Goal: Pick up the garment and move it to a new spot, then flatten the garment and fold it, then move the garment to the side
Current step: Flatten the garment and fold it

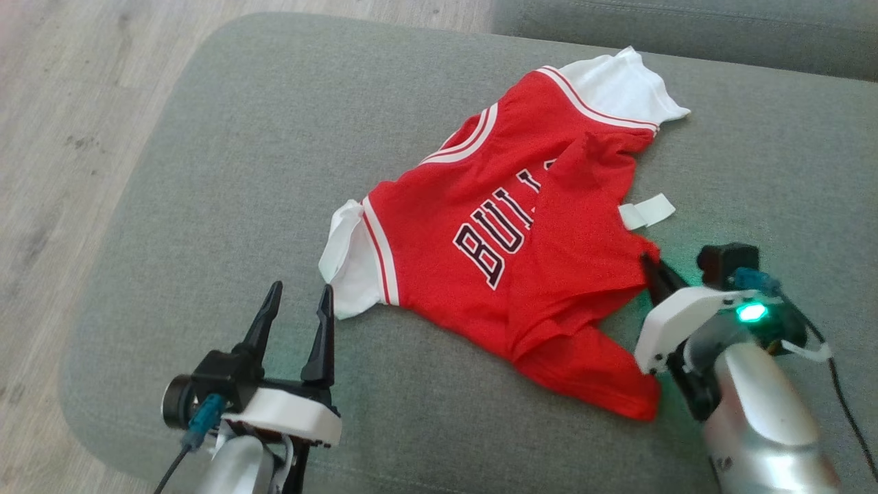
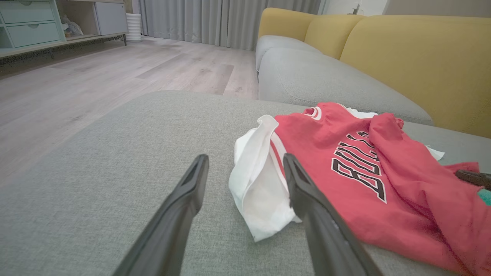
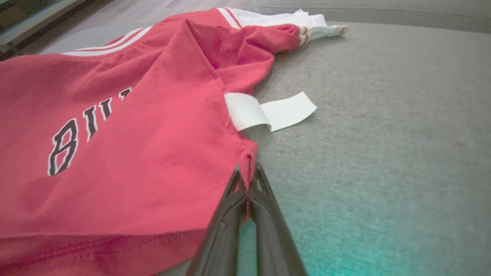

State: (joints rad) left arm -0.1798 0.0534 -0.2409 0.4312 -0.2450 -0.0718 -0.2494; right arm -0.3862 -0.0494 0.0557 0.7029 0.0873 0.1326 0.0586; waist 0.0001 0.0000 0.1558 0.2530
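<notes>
The garment is a red jersey with white sleeves and dark lettering, lying rumpled on the grey cushion, its lower half folded over itself. My right gripper is shut on the garment's red edge at its right side; the right wrist view shows the cloth pinched between the closed fingertips of that gripper. My left gripper stands open just left of the white sleeve. In the left wrist view the gripper frames that sleeve, with nothing between its fingers.
A white label sticks out from the garment's right edge. Wooden floor lies off the cushion's left edge. A yellow sofa back and a second grey seat stand beyond the garment.
</notes>
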